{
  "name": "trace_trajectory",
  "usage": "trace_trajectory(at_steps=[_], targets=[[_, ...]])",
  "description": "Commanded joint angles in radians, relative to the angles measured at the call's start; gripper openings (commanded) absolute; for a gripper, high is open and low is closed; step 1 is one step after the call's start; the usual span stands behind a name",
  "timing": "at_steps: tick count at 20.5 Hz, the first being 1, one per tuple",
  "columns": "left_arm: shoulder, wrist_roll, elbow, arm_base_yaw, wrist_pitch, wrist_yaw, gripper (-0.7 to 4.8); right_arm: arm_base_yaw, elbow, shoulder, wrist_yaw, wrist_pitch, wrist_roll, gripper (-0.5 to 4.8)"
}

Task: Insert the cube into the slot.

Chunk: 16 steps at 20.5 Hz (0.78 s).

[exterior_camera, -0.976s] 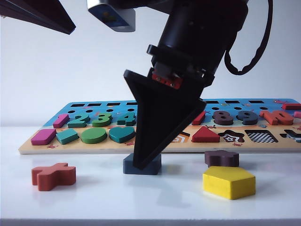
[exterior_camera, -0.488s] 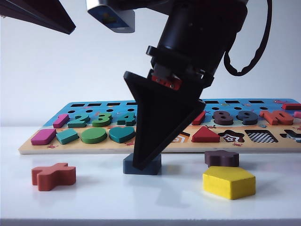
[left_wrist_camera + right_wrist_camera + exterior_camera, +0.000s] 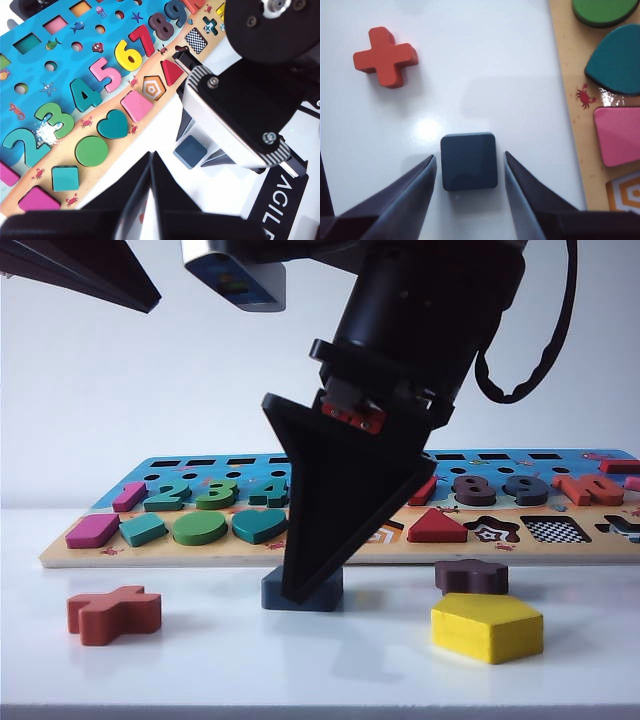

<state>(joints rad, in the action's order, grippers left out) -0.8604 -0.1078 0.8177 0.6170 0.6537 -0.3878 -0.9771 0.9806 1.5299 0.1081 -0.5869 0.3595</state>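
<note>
The cube, a flat navy square block, lies on the white table just in front of the puzzle board. My right gripper points down over it, open, one finger on each side with a thin gap to the block. In the exterior view its near finger hides part of the cube. The slot, a checkerboard square cut-out, is at the board's right end and also shows in the left wrist view as the slot. My left gripper hangs shut high at the left, its fingers holding nothing.
A red cross piece lies on the table to the left of the cube. A yellow pentagon and a dark brown star piece lie to the right, between the cube and the slot. The board carries numbers and coloured shapes.
</note>
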Motion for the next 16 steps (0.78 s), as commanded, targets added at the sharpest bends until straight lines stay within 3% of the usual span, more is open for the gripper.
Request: trace_trajectory(at_steps=[1,16], targets=[[0.003,-0.005,0.004,0.001,-0.012,-0.005,0.10,-0.002,0.003,-0.001,0.004,0.011,0.000,2.47],[0.004,-0.005,0.004,0.001,-0.013,-0.005,0.10,-0.002,0.003,0.017,0.004,0.011,0.000,2.34]])
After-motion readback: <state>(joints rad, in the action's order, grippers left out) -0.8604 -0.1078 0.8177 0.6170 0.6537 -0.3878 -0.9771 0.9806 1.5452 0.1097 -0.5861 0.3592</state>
